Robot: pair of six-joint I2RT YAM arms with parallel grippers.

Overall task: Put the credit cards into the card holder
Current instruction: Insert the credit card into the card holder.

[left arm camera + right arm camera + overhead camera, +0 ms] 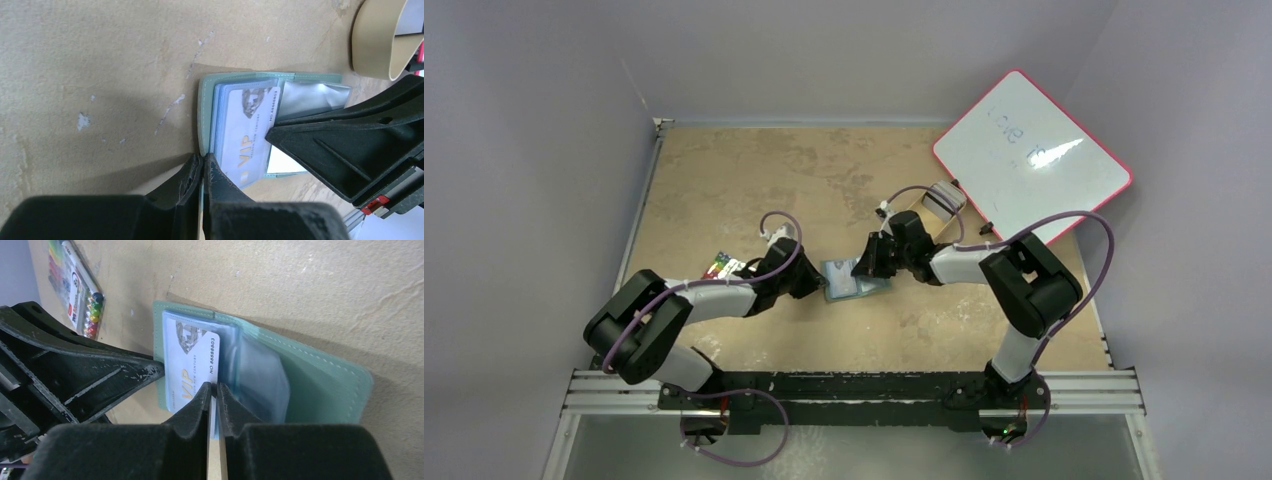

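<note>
Closest in, my left pincer (202, 161) pinched shut on the edge of the open card holder (204, 100) — my right pincer (213, 389) clamped the VIP credit card (192, 365) — mid-frame on the worktop (754, 170).

I see both arms (714, 297) in pale grey links and black joints; purple cables (780, 214) loop behind the fingers (190, 415); the fingers are matt black, scuffed, ribbed.

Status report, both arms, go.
Left gripper: jaws shut on card holder edge. Right gripper: jaws shut on pale card. VIP card sleeved. Nothing blocking.
</note>
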